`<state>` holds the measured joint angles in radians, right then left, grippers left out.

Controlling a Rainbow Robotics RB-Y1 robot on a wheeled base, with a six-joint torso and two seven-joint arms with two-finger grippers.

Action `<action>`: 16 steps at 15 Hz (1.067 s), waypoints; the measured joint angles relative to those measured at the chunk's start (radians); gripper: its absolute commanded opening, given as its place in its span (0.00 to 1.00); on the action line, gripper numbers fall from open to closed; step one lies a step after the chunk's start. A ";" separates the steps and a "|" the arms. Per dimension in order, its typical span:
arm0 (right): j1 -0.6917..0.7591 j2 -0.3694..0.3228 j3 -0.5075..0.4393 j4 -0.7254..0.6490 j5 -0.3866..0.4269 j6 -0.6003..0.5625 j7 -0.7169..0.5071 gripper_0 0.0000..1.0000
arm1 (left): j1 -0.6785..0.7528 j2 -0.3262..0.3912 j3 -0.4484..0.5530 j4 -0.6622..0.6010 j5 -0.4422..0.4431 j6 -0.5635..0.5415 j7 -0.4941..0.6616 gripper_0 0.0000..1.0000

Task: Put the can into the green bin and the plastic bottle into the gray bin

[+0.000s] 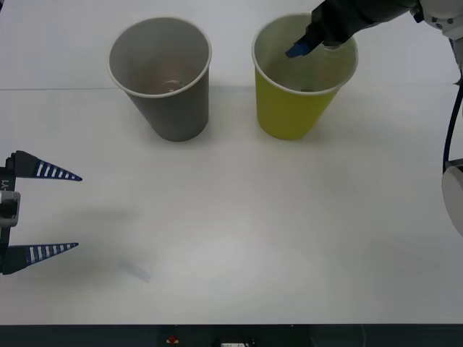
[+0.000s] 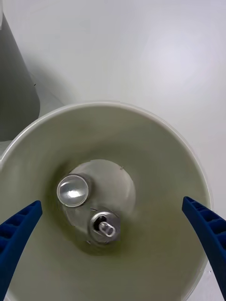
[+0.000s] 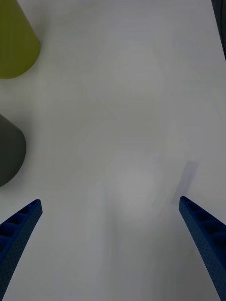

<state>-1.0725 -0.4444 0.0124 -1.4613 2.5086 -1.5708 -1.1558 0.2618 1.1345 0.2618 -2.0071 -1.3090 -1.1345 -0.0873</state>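
Cans (image 2: 104, 226), two of them, are lying inside the green bin (image 1: 293, 108) at upper right under the right gripper's (image 2: 113, 249) spread-apart fingers, while the left gripper (image 1: 43, 211) is idling wide at lower left and the gray bin's (image 1: 173, 108) contents are unclear.

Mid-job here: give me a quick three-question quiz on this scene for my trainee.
1. True or false: the right claw hangs open over the green cup.
2. Where is the pull-tab can? A. on the table B. at the bottom of the green cup C. in the left claw
3. Fill in: the left claw's fingers are ___.
Key: 1 true; 2 B; 3 open.
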 measured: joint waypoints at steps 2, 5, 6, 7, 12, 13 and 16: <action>0.000 0.003 -0.033 -0.050 -0.025 0.000 -0.007 1.00 | 0.000 0.000 0.000 0.000 0.000 0.000 0.000 1.00; 0.046 0.004 -0.101 -0.184 -0.103 0.000 -0.029 1.00 | 0.000 0.000 0.000 0.000 0.000 0.000 0.000 1.00; 0.081 0.004 -0.123 -0.247 -0.126 0.000 -0.037 1.00 | 0.000 0.000 0.000 0.000 0.000 0.000 0.000 1.00; 0.122 0.004 -0.148 -0.317 -0.154 0.000 -0.043 1.00 | 0.000 0.000 0.000 0.000 0.000 0.000 0.000 1.00; 0.341 0.004 -0.265 -0.623 -0.315 0.000 -0.044 1.00 | 0.000 0.000 0.000 0.000 0.000 0.000 0.000 1.00; 0.394 0.004 -0.283 -0.679 -0.354 0.000 -0.042 1.00 | 0.000 0.000 0.000 0.000 0.000 0.000 0.000 1.00; 0.562 0.004 -0.317 -0.794 -0.455 0.000 -0.006 1.00 | 0.000 0.000 0.000 0.000 0.000 0.000 0.000 1.00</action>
<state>-0.5108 -0.4402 -0.3043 -2.2550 2.0536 -1.5708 -1.1616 0.2618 1.1345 0.2618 -2.0072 -1.3090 -1.1345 -0.0873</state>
